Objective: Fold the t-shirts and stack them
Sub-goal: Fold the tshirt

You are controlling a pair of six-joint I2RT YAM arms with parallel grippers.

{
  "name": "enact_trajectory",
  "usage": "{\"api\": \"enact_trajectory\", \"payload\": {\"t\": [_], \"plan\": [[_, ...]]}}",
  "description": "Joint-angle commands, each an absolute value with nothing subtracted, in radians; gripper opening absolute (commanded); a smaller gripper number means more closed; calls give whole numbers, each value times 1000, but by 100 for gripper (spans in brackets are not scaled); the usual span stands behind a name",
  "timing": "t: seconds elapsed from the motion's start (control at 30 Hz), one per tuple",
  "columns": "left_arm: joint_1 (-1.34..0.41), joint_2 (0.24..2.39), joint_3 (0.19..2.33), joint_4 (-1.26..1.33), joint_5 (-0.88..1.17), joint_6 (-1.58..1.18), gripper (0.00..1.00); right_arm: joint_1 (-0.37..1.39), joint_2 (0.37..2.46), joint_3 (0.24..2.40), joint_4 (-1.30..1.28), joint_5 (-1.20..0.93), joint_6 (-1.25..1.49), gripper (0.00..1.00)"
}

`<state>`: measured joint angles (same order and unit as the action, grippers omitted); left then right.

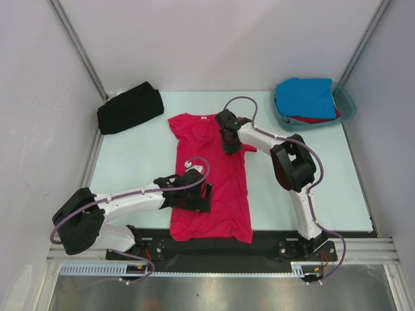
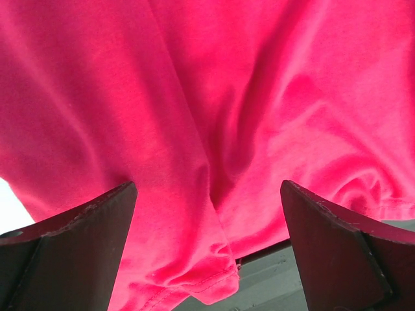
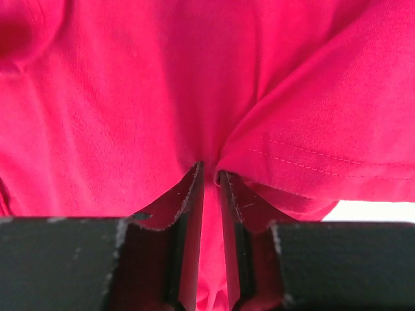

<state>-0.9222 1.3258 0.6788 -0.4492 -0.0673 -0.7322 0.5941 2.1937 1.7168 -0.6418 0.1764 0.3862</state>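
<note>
1. Top external: crimson-pink t-shirt [image 1: 217, 194] lies flat, centred, for folding.
2. My left claw [image 2: 207, 188] gapes above its edge (ready to grab).
3. My right claw [image 3: 211, 170], barely parted, straddles sleeve cloth; grip unclear.

left pincer [image 2: 208, 184]: wide open | right pincer [image 3: 211, 168]: near-shut, nipping t-shirt [image 3: 130, 84] fold

Overhead view from behind; both wrist views close on crimson-pink shirt [image 1: 224, 184].

The crimson-pink t-shirt [image 1: 211, 175] is plain, its neck label [image 1: 203, 117] white. The black t-shirt [image 1: 130, 108], bright blue t-shirt [image 1: 305, 97] and red t-shirt [image 1: 316, 120] are plain too. The tub [image 1: 350, 105] is translucent teal.
</note>
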Motion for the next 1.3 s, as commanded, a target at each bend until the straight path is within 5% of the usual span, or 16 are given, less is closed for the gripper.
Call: {"api": "enact_trajectory", "payload": {"t": [0.0,0.07,0.23,0.43,0.6,0.87,1.27], "plan": [[-907,1298,672,-420,-54,-726,100,601,2146,1724,-664,216,373,21],[-900,1299,673,-417,-52,-719,100,603,2123,1710,-676,271,377,25],[-887,1304,677,-416,-46,-703,100,580,1968,1611,-664,423,402,56],[-873,1304,670,-408,-40,-692,100,502,1846,1556,-640,498,430,63],[-867,1296,664,-405,-35,-692,100,420,1845,1522,-615,405,475,64],[-859,1284,655,-422,-41,-687,100,259,1813,1266,-318,-24,702,59],[-851,1285,650,-422,-32,-692,100,160,1792,1004,20,-250,856,56]]}}
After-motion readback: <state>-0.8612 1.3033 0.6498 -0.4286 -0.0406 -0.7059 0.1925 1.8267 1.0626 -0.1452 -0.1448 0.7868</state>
